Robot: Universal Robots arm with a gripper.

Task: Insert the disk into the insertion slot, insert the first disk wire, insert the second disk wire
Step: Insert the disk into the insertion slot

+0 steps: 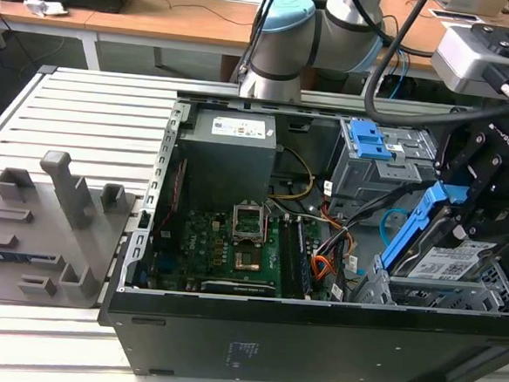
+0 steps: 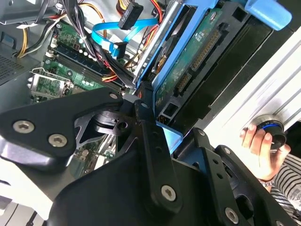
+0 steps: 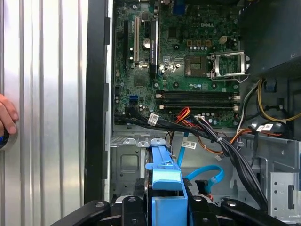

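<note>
I have the end effector [image 3: 167,207] partly closed on the disk [image 1: 446,261], pinching it by its blue carrier [image 3: 165,176]; the disk is not seated, it hangs tilted at the exterior view's right end of the open computer case [image 1: 314,335], its long axis sloping down toward the insertion slot [image 1: 457,297], which lies directly beneath the grip; whether the low edge already touches that cage I can't quite tell from here; the second disk wire [image 3: 202,172] loops loose just beyond the carrier, the first disk wire [image 2: 130,14] dangles nearby, and neither is plugged into the disk.
</note>
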